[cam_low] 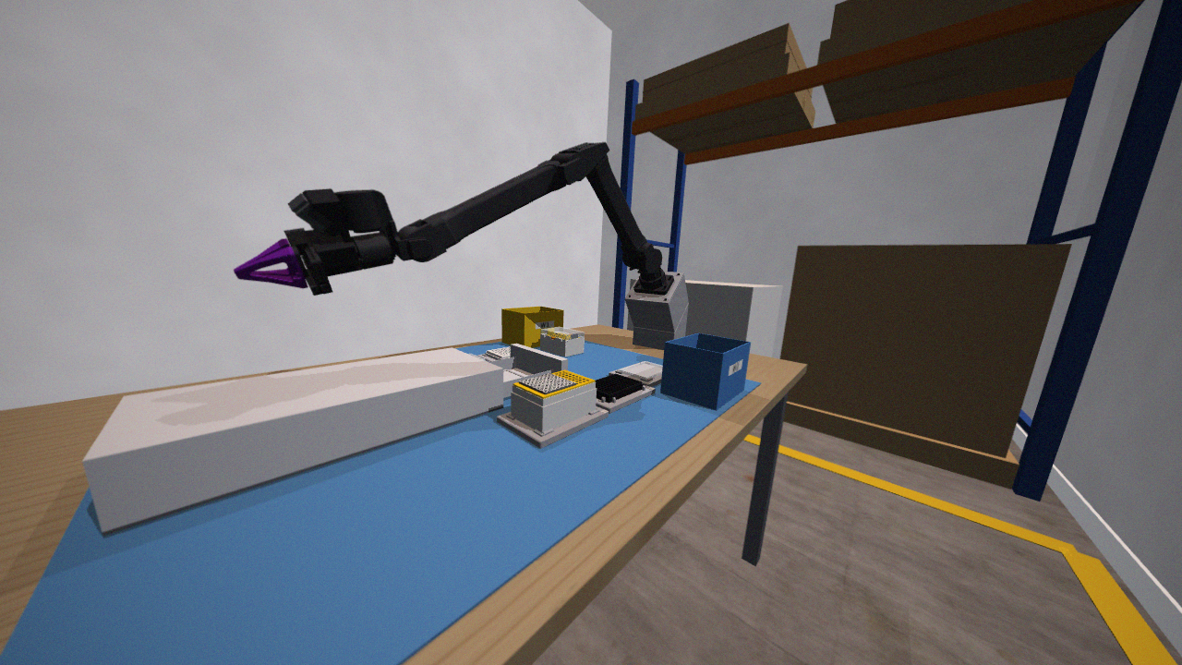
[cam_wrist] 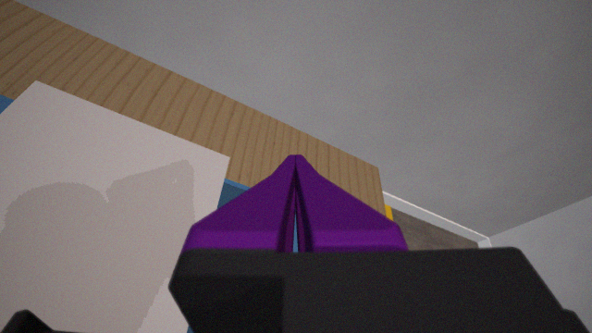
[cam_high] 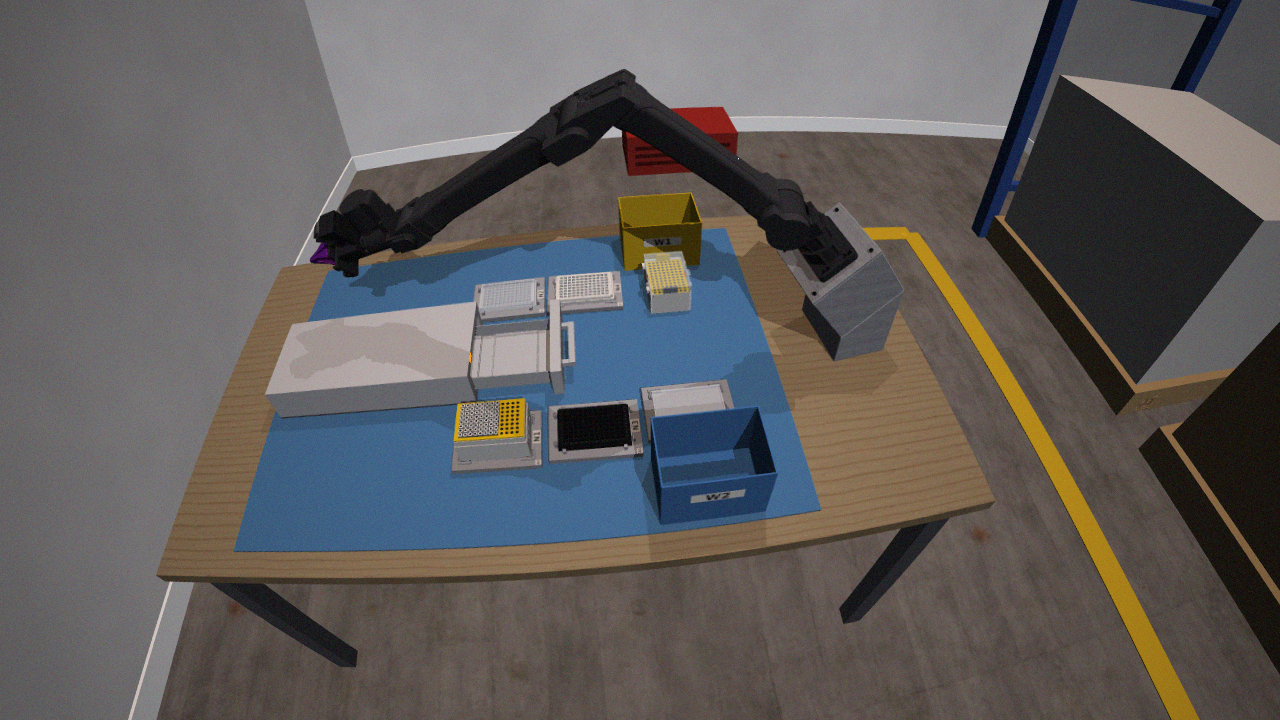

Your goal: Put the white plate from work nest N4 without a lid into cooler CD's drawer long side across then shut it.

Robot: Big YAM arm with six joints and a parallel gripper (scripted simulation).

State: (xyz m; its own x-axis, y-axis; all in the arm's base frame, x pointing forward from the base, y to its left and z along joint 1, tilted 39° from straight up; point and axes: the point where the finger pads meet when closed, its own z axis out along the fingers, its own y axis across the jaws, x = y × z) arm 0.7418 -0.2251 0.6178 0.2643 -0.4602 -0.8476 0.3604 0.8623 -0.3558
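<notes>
Above matte cooler (cam_low: pixel 272 417), wedge-shaped claw (cam_low: pixel 239 270) closed

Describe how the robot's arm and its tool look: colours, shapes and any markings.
The slender matte-black jointed arm rises from a slanted grey block pedestal. Its tool has two purple triangular fingers on a black boxy body. No cables or markings show.
</notes>
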